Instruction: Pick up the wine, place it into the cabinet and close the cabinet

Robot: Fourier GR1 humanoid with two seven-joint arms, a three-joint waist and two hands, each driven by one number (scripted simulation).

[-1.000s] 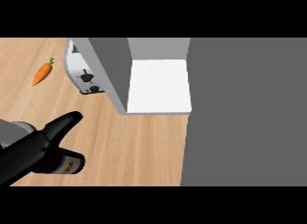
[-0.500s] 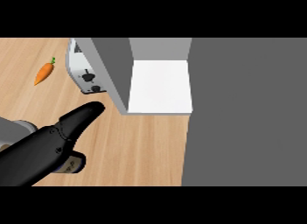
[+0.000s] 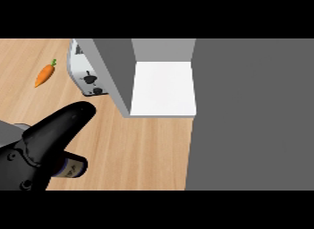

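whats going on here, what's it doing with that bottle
The left robot hand is over the wine bottle at the near left of the counter, hiding most of it; a grip cannot be confirmed. The cabinet stands open, and the bottle is not yet inside. A carrot and a toaster sit farther back.

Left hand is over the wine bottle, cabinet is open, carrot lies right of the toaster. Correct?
Not quite. The head view shows the carrot left of the toaster, not right. The left hand is over the wine bottle and the cabinet is open, as you said.
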